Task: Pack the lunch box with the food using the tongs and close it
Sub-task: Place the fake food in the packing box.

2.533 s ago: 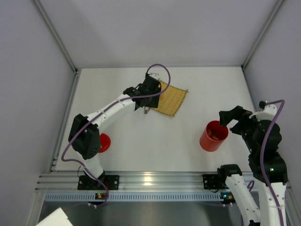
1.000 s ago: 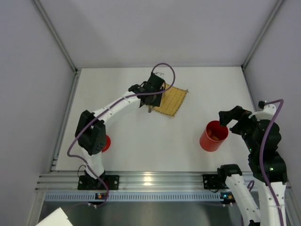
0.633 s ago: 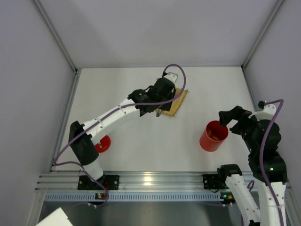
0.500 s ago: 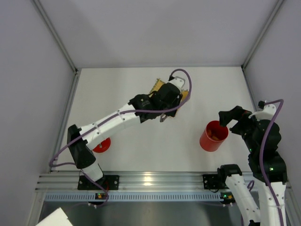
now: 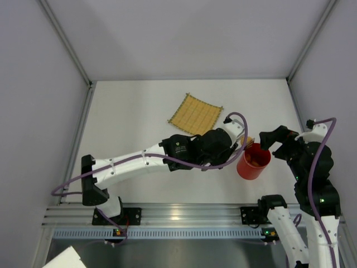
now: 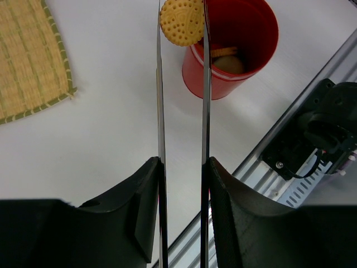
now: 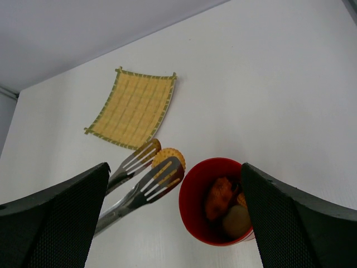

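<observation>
Left tool point(image 6: 182, 167) is clenched on the tongs point(image 6: 160, 106), squeezing both slim arms toward each other. The tong tips pinch a round yellow biscuit point(image 6: 181, 22) right at the lunch box point(image 6: 223, 84) rim, on the side facing the mat point(image 5: 196, 114). Lunch box stands upright on the surface point(image 5: 139, 111), lid off, with a few food pieces point(image 7: 220, 198) inside. My right tool point(image 7: 174, 173) is released, jaws wide, hovering just beside the lunch box, gripping nothing. The mat is well apart from the lunch box.
</observation>
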`<control>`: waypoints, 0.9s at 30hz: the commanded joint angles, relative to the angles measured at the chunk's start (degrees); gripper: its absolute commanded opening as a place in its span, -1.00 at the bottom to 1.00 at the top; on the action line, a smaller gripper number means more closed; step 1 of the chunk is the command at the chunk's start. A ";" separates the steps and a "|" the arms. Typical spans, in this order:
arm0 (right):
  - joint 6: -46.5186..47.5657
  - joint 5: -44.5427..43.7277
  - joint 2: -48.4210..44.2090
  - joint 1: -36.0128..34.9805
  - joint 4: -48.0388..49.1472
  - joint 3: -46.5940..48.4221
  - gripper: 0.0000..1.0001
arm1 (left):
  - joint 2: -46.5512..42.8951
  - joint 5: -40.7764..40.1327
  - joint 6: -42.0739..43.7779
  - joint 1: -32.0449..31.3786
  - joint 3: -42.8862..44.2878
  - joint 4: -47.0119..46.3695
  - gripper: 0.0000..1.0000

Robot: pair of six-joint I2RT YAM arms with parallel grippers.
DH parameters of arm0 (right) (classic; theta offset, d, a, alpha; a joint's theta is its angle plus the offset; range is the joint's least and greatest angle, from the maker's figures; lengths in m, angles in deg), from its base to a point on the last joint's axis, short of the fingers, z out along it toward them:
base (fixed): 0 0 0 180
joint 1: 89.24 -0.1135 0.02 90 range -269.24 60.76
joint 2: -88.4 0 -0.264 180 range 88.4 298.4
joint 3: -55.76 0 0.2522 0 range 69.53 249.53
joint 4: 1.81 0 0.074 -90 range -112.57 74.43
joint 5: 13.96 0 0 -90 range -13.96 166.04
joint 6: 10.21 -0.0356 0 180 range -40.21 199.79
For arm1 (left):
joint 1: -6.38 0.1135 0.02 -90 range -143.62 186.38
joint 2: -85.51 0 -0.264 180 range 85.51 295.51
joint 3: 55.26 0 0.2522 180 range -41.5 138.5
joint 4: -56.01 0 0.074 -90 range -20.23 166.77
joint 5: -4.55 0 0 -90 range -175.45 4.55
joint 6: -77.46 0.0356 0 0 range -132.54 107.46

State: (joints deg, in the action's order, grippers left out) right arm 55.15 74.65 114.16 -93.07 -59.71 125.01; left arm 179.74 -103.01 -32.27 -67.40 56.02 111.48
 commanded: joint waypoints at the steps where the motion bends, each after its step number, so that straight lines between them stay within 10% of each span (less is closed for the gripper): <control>1: 0.03 0.16 0.61 0.67 1.69 1.82 0.99 | -0.29 0.16 -0.75 -1.80 3.47 -1.02 -0.32; 27: 0.39 -0.11 0.43 0.67 1.34 1.56 0.99 | 5.52 2.88 -1.11 -5.50 6.11 -0.32 0.07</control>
State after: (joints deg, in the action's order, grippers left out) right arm 55.17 74.63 114.16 -93.07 -59.73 125.03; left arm 185.43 -100.26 -33.27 -72.58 60.10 112.40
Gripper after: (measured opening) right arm 0.993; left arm 0.535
